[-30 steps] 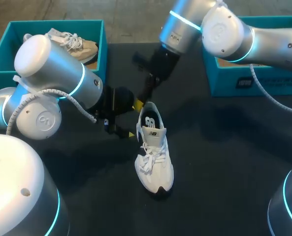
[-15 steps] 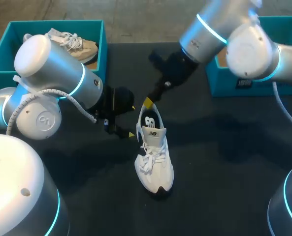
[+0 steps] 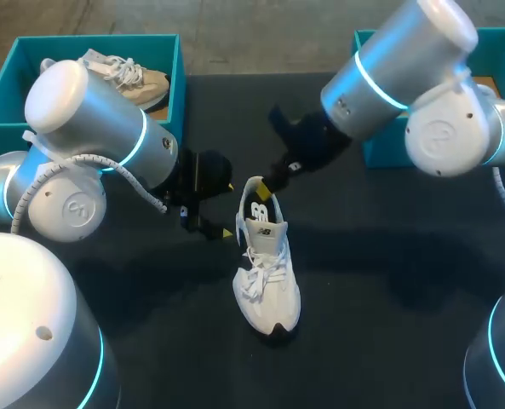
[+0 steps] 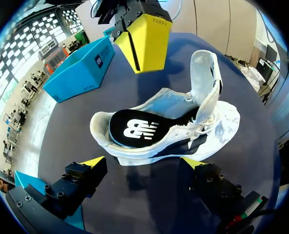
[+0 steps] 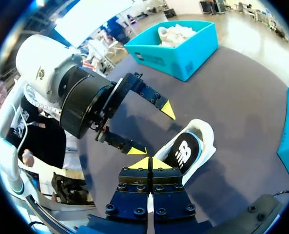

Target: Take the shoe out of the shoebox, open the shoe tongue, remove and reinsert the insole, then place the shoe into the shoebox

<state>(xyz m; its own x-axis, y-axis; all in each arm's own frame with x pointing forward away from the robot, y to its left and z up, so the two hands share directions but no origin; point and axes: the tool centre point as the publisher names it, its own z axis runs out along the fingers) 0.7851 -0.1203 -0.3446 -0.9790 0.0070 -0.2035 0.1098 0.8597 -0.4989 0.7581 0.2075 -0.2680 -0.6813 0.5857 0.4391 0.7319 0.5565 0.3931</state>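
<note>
On our dark table [image 3: 388, 281] the white shoe [image 3: 267, 273] stands ahead of our left gripper [image 3: 228, 208], fingers spread, while our right gripper [image 3: 266, 193], pinched closed, hovers seemingly over its heel.

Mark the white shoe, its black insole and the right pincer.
white shoe [image 3: 267, 277]: head view, on the laces.
black insole [image 4: 134, 129]: left wrist view, on the logo at its heel end.
right pincer [image 5: 149, 164]: right wrist view, midway between its shut yellow tips.

shoe [image 3: 267, 274]: white woven cloth, soft, matt | insole [image 4: 137, 129]: black, smooth, matt | boxes [image 3: 99, 38]: teal card, matt | table [image 3: 388, 281]: dark, smooth, matt | arms [image 3: 82, 102]: glossy silver-white shells | fingertips [image 4: 145, 39]: smooth yellow plastic
</note>
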